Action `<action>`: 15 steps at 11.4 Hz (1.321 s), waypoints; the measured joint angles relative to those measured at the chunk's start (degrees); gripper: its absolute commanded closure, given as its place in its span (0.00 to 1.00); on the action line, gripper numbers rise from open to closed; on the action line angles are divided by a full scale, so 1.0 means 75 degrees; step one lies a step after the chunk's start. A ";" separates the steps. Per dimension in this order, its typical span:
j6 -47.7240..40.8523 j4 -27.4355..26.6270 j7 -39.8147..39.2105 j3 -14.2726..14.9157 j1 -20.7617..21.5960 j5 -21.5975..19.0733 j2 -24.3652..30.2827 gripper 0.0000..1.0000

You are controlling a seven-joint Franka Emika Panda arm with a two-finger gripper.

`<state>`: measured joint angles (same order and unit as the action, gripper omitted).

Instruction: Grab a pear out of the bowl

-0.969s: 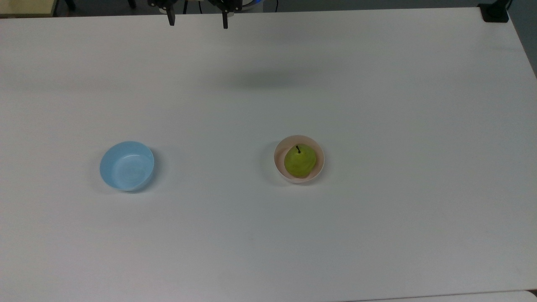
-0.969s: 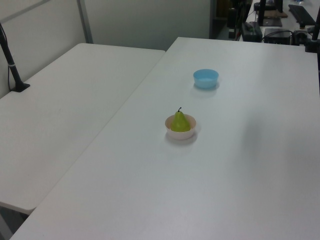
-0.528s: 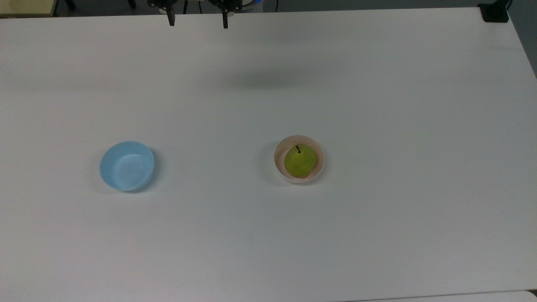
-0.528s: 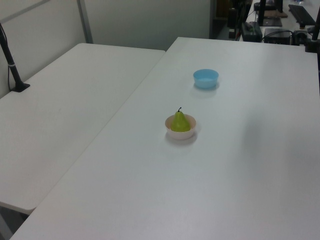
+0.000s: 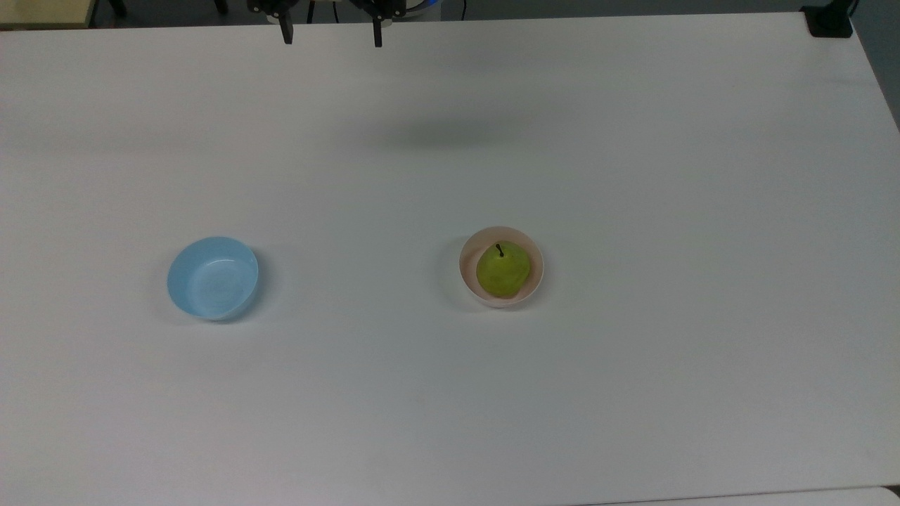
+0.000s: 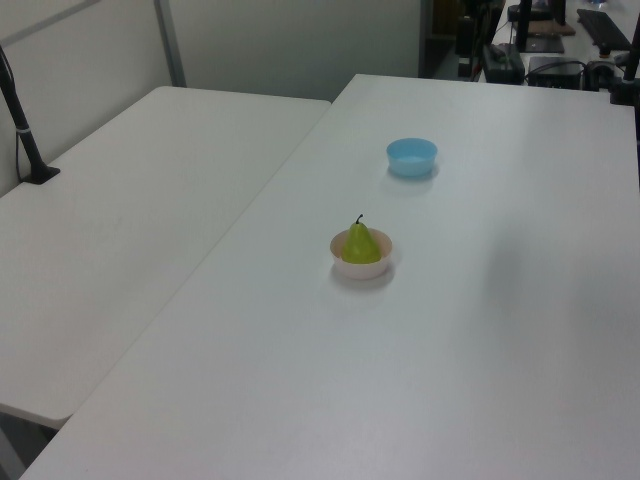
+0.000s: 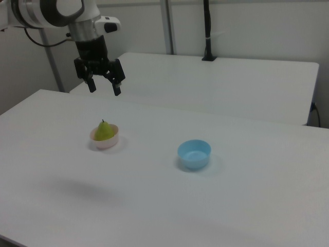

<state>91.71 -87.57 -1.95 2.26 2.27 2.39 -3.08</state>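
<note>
The yellow-green pear point(image 5: 503, 270) sits upright in the pale pink bowl point(image 5: 467, 270) on the white table point(image 5: 633, 176), its short dark stem point(image 5: 499, 249) pointing up. In the left view the pear point(image 6: 360, 245) stands taller than the rim of the pink bowl point(image 6: 361, 269), and in the right view the pear point(image 7: 104, 130) rests in the pink bowl point(image 7: 106, 142) towards the right view's left. A light blue bowl point(image 5: 212, 278) stands well apart from the pink one, towards the top view's left; it lies farther back in the left view point(image 6: 412, 157) and towards the right view's right point(image 7: 194, 154). The gripper point(image 7: 103, 87) hangs in the air above the table, well clear of the pear, with its two dark fingers point(image 7: 116, 88) spread apart and nothing between them. In the top view the gripper point(image 5: 330, 39) appears at the upper edge, its fingertips point(image 5: 286, 36) pointing down over the far side of the table. A second white table point(image 6: 130, 200) stands just beside the first.
</note>
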 measured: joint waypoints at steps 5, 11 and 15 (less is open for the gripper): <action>0.0239 -0.0002 -0.0105 -0.0005 0.0004 -0.0086 -0.0088 0.00; 0.1632 -0.0035 0.0199 -0.0140 0.0611 -0.0202 -0.0985 0.00; 0.2586 -0.0051 0.1394 -0.0150 0.1290 -0.0197 -0.1794 0.00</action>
<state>111.10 -87.95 8.51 1.14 11.94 0.91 -16.53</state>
